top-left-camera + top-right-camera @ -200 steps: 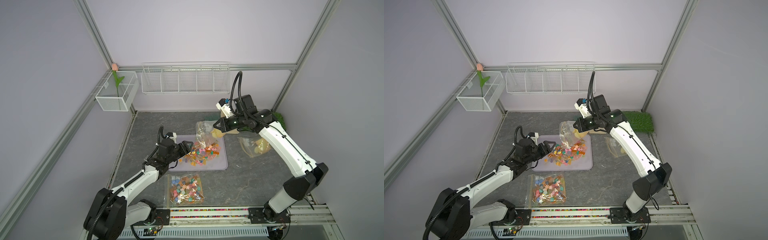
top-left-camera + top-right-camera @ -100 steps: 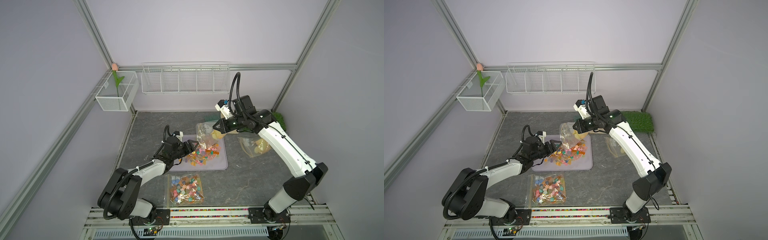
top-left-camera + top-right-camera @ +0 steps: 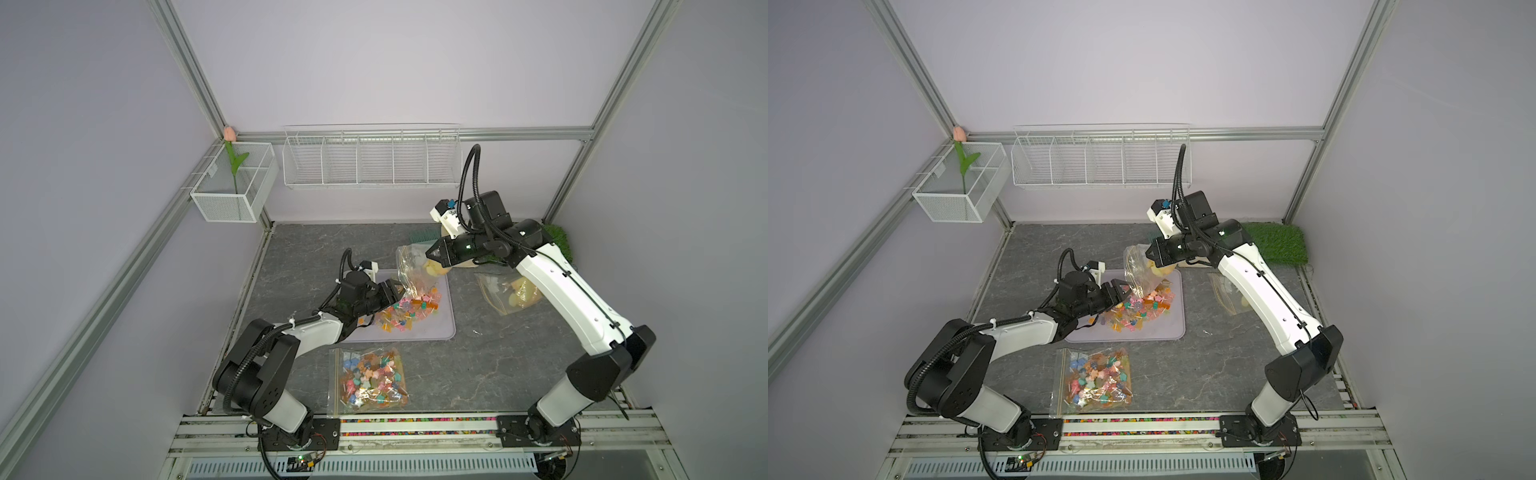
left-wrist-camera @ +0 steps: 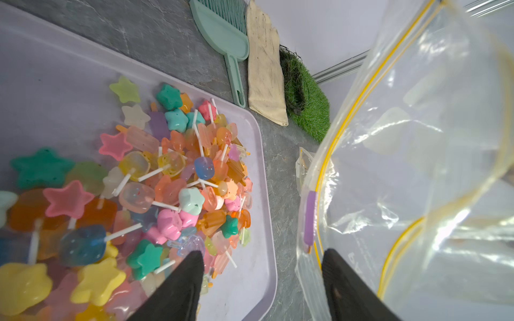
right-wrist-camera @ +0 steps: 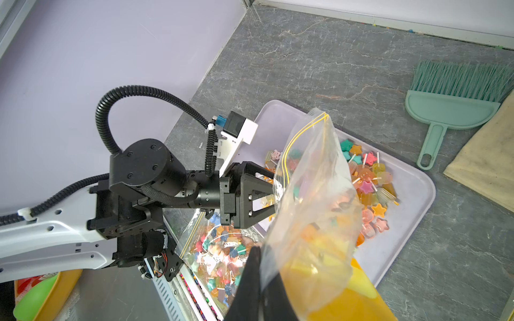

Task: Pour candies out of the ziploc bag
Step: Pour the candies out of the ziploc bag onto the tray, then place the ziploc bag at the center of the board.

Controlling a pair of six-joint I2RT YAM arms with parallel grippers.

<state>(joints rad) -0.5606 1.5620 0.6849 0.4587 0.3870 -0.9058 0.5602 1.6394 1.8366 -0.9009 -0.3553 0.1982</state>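
Note:
The clear ziploc bag (image 3: 411, 270) (image 3: 1140, 270) hangs mouth-down over the lilac tray (image 3: 440, 328) (image 3: 1167, 328). My right gripper (image 3: 430, 252) (image 5: 257, 250) is shut on its upper end. The bag (image 5: 314, 194) looks nearly empty. The candies (image 3: 409, 311) (image 3: 1138, 309) (image 4: 172, 178) lie heaped on the tray (image 4: 55, 69): stars and lollipops on white sticks. My left gripper (image 3: 395, 291) (image 3: 1121, 289) (image 4: 261, 253) stands open low over the tray. The bag's zipper edge (image 4: 310, 219) hangs just inside one finger.
A second bag of candies (image 3: 370, 380) (image 3: 1096, 380) lies in front of the tray. Another bag with yellowish contents (image 3: 509, 295) lies to the right, under my right arm. A teal brush (image 5: 450, 108), a beige cloth (image 4: 264, 64) and a grass mat (image 3: 1275, 243) lie behind.
My left gripper has moved right across the tray, up to the bag's hanging mouth. The right gripper and the bag have shifted only slightly.

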